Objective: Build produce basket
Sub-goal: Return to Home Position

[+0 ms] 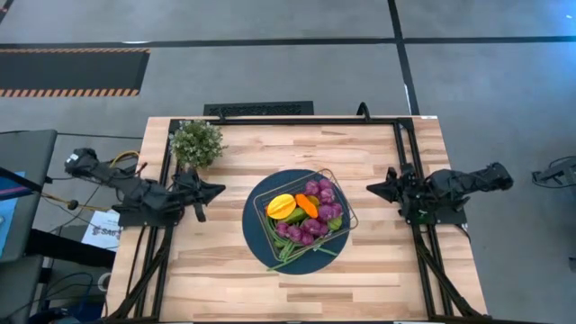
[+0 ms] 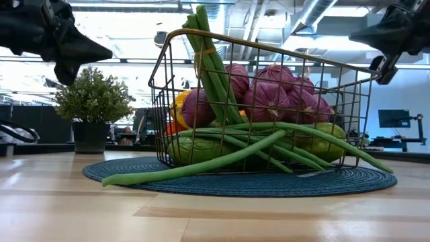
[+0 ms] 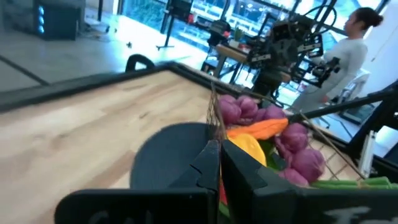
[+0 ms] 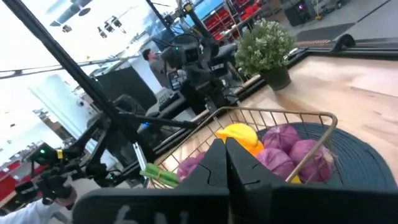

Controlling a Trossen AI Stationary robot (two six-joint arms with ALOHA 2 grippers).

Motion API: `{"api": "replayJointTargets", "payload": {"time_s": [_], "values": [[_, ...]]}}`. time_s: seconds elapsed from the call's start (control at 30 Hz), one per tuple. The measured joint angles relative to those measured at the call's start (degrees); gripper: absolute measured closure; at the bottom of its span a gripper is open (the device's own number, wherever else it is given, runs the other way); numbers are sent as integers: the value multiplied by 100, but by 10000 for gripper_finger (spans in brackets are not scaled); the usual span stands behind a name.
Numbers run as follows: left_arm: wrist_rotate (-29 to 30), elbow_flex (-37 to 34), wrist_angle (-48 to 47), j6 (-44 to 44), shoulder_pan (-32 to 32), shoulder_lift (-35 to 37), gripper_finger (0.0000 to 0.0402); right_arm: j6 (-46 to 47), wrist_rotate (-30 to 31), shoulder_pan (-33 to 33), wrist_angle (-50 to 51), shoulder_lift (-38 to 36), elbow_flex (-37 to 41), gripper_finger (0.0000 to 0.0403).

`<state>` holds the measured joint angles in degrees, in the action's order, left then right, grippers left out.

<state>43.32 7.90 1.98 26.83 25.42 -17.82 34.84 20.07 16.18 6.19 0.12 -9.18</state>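
Two grippers are in view, both well apart from the basket point(image 1: 290, 184). The left gripper point(image 1: 220, 190) hangs at centre left of the high view, above the table point(image 1: 378, 279), with its tip toward the basket. In the left wrist view its fingers point(image 3: 208, 165) are closed to a thin slit and hold nothing. The right gripper point(image 1: 372, 189) hangs at centre right of the high view, tip also toward the basket. In the right wrist view its fingers point(image 4: 214, 163) meet and hold nothing.

The basket sits at the centre of the high view on a dark blue round mat point(image 1: 255, 229). It holds the produce:
- a yellow starfruit point(image 1: 281, 206) on the left side;
- an orange tapered piece point(image 1: 307, 205) just beside it;
- purple onions point(image 1: 317, 218) in the right and lower part;
- a green bean bundle point(image 1: 288, 247) that trails over the lower-left rim onto the mat.

In the low view, some beans lean upright inside the basket's left wall, and a green cucumber point(image 2: 195, 149) lies on the basket floor.

A potted plant point(image 1: 197, 142) stands at the upper left of the table, apart from the mat.
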Motion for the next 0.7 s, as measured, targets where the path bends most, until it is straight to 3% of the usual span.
{"api": "replayJointTargets", "payload": {"time_s": [0.2,0.37,0.7], "values": [[-973,0,-11,-668,-868,547,401,-69,-22,-190,19,-1,-6,401],[-1916,0,-283,-667,-1465,957,401,-182,-156,-296,-19,0,-6,402],[-2355,0,-948,-337,-1684,1197,401,-645,-367,5,-471,0,112,402]]}}
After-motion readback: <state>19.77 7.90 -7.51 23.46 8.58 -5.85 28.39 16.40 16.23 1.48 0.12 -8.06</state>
